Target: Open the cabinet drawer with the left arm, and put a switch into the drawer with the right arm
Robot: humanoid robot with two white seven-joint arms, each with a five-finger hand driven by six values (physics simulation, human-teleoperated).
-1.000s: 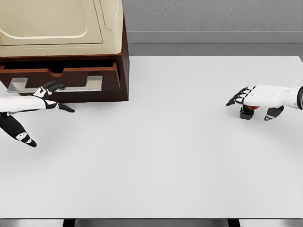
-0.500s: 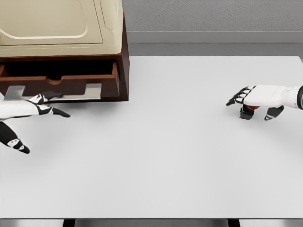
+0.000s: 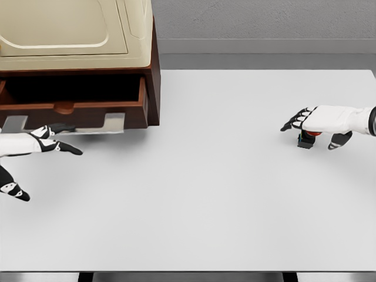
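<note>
The brown cabinet (image 3: 154, 70) stands at the table's back left with a cream appliance on top. Its drawer (image 3: 76, 108) is pulled partly out, and the dark inside shows. My left hand (image 3: 42, 140) is at the drawer front, with curled fingers hooked on the silver handle (image 3: 111, 122); index finger and thumb stick out. The switch (image 3: 305, 141), a small black block with red and blue parts, sits on the table at the right. My right hand (image 3: 314, 130) hovers just over it with spread fingers, its palm hiding the switch's top.
The white table (image 3: 205, 188) runs to a front edge at the bottom of the view and a grey wall behind. The cream appliance (image 3: 70, 29) overhangs the open drawer.
My left hand has drawn back toward me and to the left, and the drawer has slid further out with it. The right hand and the switch have stayed where they were.
</note>
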